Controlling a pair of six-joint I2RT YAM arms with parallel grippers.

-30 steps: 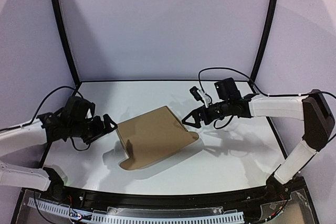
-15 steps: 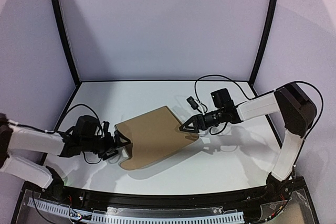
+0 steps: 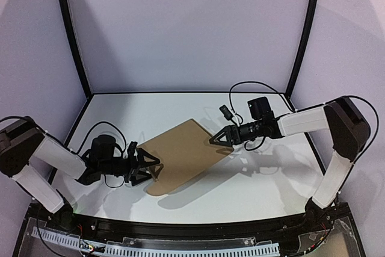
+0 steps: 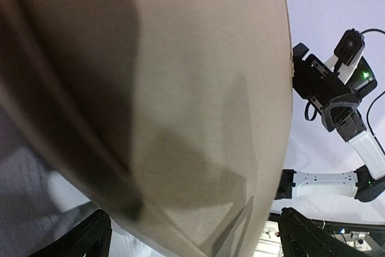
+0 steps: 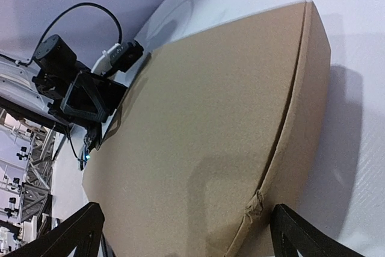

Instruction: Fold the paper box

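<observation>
The paper box (image 3: 180, 154) is a brown cardboard sheet lying slanted in the middle of the white table. My left gripper (image 3: 150, 165) is low at its left near edge, open, with the fingers (image 4: 78, 239) wide apart and the cardboard (image 4: 180, 88) filling the space between and beyond them. My right gripper (image 3: 215, 139) is open at the box's right far edge. In the right wrist view the brown panel (image 5: 210, 136) with a folded side strip and a crumpled corner (image 5: 257, 204) lies between the spread fingers (image 5: 325, 236), untouched by them.
The white table (image 3: 271, 191) is walled by pale panels with black frame posts (image 3: 72, 34) at the back corners. Cables loop off both wrists (image 3: 252, 85). Each wrist view shows the other arm beyond the box: the right arm (image 4: 337, 88), the left gripper (image 5: 84, 94).
My left arm has dropped and moved right, up to the box's left edge. The sheet has shifted. My right gripper stays near the right edge.
</observation>
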